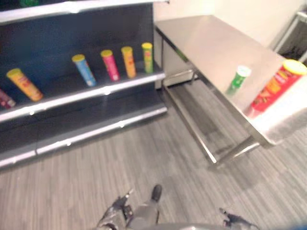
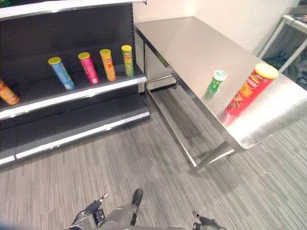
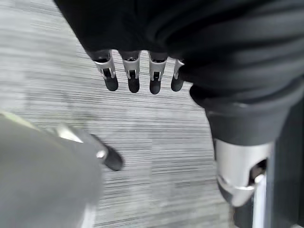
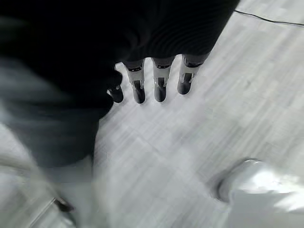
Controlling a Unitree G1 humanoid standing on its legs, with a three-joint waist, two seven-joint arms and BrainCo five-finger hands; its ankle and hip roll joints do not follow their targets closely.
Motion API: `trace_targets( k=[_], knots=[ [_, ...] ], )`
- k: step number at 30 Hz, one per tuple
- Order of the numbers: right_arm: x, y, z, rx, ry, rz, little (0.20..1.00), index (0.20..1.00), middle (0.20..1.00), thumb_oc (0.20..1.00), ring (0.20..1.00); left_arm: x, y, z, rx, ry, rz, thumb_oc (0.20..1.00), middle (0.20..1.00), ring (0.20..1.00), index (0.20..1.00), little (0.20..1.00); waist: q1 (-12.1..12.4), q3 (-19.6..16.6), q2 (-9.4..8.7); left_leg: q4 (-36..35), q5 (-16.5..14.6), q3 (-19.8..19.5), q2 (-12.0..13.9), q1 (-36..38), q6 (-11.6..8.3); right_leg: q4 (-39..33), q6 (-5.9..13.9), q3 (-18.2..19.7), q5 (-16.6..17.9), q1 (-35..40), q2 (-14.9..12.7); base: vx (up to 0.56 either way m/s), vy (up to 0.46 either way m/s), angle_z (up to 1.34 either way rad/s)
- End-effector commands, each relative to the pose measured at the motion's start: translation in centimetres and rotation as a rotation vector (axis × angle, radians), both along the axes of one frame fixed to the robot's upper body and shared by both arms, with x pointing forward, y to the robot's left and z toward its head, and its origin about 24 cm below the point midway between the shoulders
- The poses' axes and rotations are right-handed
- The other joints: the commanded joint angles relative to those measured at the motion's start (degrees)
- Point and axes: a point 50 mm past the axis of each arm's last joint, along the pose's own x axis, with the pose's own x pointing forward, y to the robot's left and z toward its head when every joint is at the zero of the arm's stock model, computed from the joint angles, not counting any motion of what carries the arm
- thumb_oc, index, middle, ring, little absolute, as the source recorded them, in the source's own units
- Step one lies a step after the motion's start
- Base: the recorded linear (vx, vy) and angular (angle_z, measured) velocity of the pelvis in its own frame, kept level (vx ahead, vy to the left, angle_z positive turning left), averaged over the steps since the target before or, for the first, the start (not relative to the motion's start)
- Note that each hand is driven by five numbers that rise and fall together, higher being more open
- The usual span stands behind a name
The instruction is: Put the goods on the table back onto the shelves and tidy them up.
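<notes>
Steel surface [image 2: 192,45]: brushed stainless table to the robot's right, standing beside the shelf unit.
Goods on the surface: tall red cylindrical can with yellow lid [image 2: 251,89] near the surface's near end; small green cylindrical can with pale lid [image 2: 215,83] just beside it, apart, both upright.
Dark shelf unit [image 2: 72,93]: ahead and to the left, with pale metal front edges.
Goods on the shelf: blue can with yellow lid [image 2: 61,73], pink can [image 2: 88,67], orange can [image 2: 108,64], green-yellow can [image 2: 127,60] in a row; another orange can [image 2: 8,93] well left of them.
Left hand [image 3: 133,76]: low over grey plank floor [image 2: 144,153]; fingers straight, side by side, holding nothing.
Right hand [image 4: 159,85]: over the floor, fingers straight, close together, empty.
</notes>
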Motion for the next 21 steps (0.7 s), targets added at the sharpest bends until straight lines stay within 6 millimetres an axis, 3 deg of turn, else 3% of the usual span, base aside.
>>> trace_targets(
  k=[1,2,3,4,5,6,8,10,14,16,17,18,21],
  knots=[
    [0.9,2.4,-0.1,0.064,-0.049,0.009,1.0,1.0,1.0,1.0,1.0,-1.1,-0.2,-0.3,0.001,0.025,-0.052,1.0,1.0,1.0,1.0,1.0,1.0,-3.1,0.33,2.2,-5.4,-1.5,3.9,-3.0,-0.55,-2.7,0.87,1.3,13.1,-6.3,-7.6,0.23,0.368,-0.19],
    [1.1,2.6,-0.1,0.07,-0.059,0.008,1.0,1.0,1.0,1.0,1.0,-1.3,-0.1,-0.4,0.005,0.04,-0.061,1.0,1.0,1.0,1.0,1.0,0.9,-2.8,0.96,2.1,-6.3,-0.7,4.7,-1.5,-0.13,0.4,-0.35,-1.7,14.1,-8.1,-9.6,0.24,0.419,-0.21],
    [1.0,3.2,-0.2,0.083,-0.068,0.026,1.0,1.0,1.0,1.0,1.0,-1.6,0.0,-0.5,0.019,0.055,-0.112,1.0,1.0,1.0,1.0,1.0,0.7,-1.8,1.75,2.3,-8.0,1.8,6.9,1.1,0.12,2.7,-1.54,-9.0,13.9,-8.8,-13.6,0.24,0.452,-0.26],
    [1.6,2.2,0.0,0.085,-0.095,0.069,1.0,1.0,1.0,1.0,1.0,-2.2,6.2,0.6,0.061,0.133,-0.117,1.0,1.0,1.0,1.0,1.0,-0.4,-2.7,2.6,1.3,-8.3,4.5,8.0,3.1,-0.08,2.2,-1.22,-12.2,14.5,-9.5,-15.0,0.19,0.368,-0.4],
    [0.9,2.5,-0.1,0.071,-0.082,0.032,1.0,1.0,1.0,1.0,1.0,-3.0,3.6,-0.2,0.085,0.097,-0.115,1.0,1.0,1.0,1.0,1.0,-0.7,-2.5,1.88,0.6,-8.7,5.9,7.9,4.1,0.42,0.7,-0.08,-14.6,14.9,-9.5,-14.6,0.11,0.214,-0.84],
    [0.9,2.4,-0.1,0.07,-0.081,0.032,1.0,1.0,1.0,1.0,1.0,-3.1,3.6,-0.2,0.084,0.097,-0.115,1.0,1.0,1.0,1.0,1.0,-0.7,-2.7,2.02,0.5,-8.6,5.8,8.0,3.9,0.44,0.4,-0.07,-14.7,15.2,-9.6,-14.5,0.03,0.07,-0.96],
    [0.9,1.7,0.0,0.053,-0.094,0.017,1.0,1.0,1.0,1.0,1.0,-4.7,0.4,-1.0,0.02,0.116,-0.217,1.0,1.0,1.0,1.0,1.0,-0.5,-2.5,1.31,-0.8,-8.7,8.1,8.0,4.7,0.63,-3.8,1.22,-18.2,12.7,-10.4,-10.1,0.03,0.099,-0.88],
    [1.6,0.8,0.4,0.029,-0.122,-0.023,1.0,1.0,1.0,1.0,1.0,-5.4,-0.2,-1.2,0.011,0.137,-0.244,1.0,1.0,1.0,1.0,1.0,-0.9,-2.2,0.78,-2.1,-8.8,10.7,7.6,5.6,0.42,-9.0,2.96,-22.1,12.0,-11.8,-6.3,0.06,0.108,-0.57],
    [-0.3,-1.0,0.1,0.005,-0.06,-0.107,1.0,1.0,1.0,1.0,1.0,-5.4,-0.5,-1.3,0.026,0.176,-0.372,1.0,1.0,1.0,1.0,1.0,-2.3,-1.7,-0.31,-5.0,-10.6,14.8,6.7,11.3,-0.03,-16.7,4.62,-29.7,15.6,-16.4,-1.6,0.21,0.091,-0.64],
    [-3.0,-1.4,-0.3,0.008,0.023,-0.185,1.0,1.0,1.0,1.0,1.0,-3.2,-0.9,-1.0,0.05,0.131,-0.503,1.0,1.0,1.0,1.0,1.0,-4.3,-0.6,-0.46,-4.8,-12.8,14.5,6.8,14.1,0.21,-14.2,4.47,-27.5,15.4,-18.7,0.6,0.26,0.055,-0.86],
    [-3.0,-1.4,-0.3,0.009,0.023,-0.185,1.0,1.0,1.0,1.0,1.0,-3.2,-0.9,-0.9,0.051,0.131,-0.503,1.0,1.0,1.0,1.0,1.0,-4.4,-0.7,-0.57,-4.8,-12.6,14.4,6.7,13.9,0.23,-14.3,4.47,-27.5,15.5,-18.8,0.5,0.15,0.004,-0.33],
    [-4.5,-1.5,-0.4,0.011,0.075,-0.205,1.0,1.0,1.0,1.0,1.0,-2.5,-0.9,-0.8,0.066,0.124,-0.543,1.0,1.0,1.0,1.0,1.0,-4.7,-1.0,-1.57,-4.2,-13.9,14.2,5.8,14.1,0.41,-17.9,3.99,-25.6,14.8,-16.0,0.7,0.13,-0.002,0.19],
    [-7.3,-1.2,-0.6,0.019,0.194,-0.219,1.0,1.0,1.0,1.0,1.0,-1.6,-0.5,-0.5,0.103,0.113,-0.556,1.0,1.0,1.0,1.0,1.0,-4.2,-2.6,-1.41,-3.9,-15.7,15.9,7.0,16.2,0.0,-17.9,1.95,-24.0,13.5,-13.8,0.9,0.26,-0.015,0.22]
  ],
)
